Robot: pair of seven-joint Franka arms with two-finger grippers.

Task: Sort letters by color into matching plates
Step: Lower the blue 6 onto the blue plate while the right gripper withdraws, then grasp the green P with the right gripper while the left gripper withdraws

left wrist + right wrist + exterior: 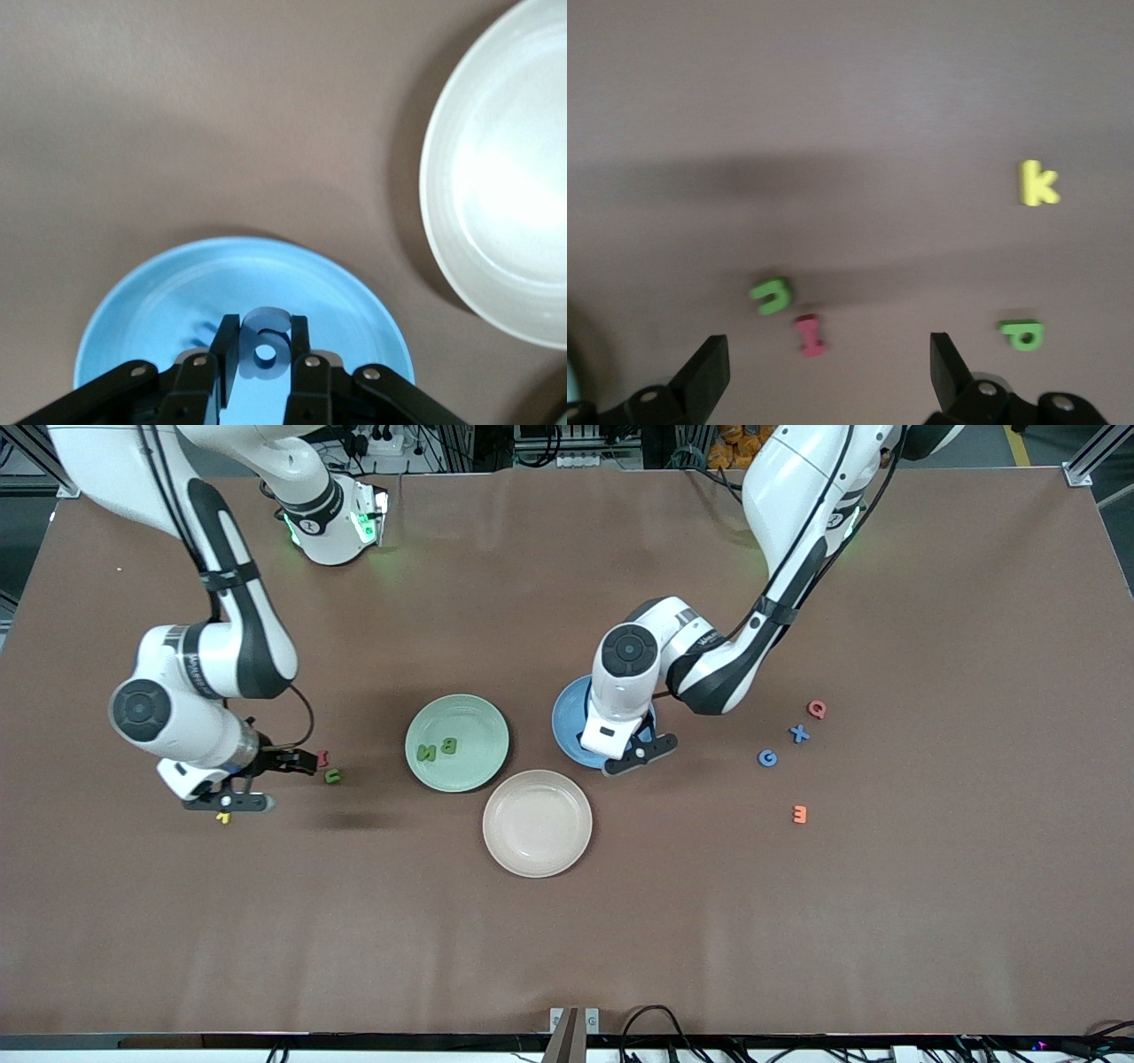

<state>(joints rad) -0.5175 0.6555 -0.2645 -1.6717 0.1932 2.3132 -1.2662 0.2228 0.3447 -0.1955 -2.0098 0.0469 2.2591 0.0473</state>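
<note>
My left gripper is shut on a blue letter, held just over the blue plate. In the front view this gripper covers part of the blue plate. The green plate holds two green letters. Blue letters X and G lie toward the left arm's end. My right gripper hangs open over the table near two green letters. In the front view the right gripper is beside one green letter.
A beige-pink plate lies nearer the front camera than the other two plates. A pink Q and an orange E lie by the blue letters. A dark red letter and a yellow k lie under the right gripper.
</note>
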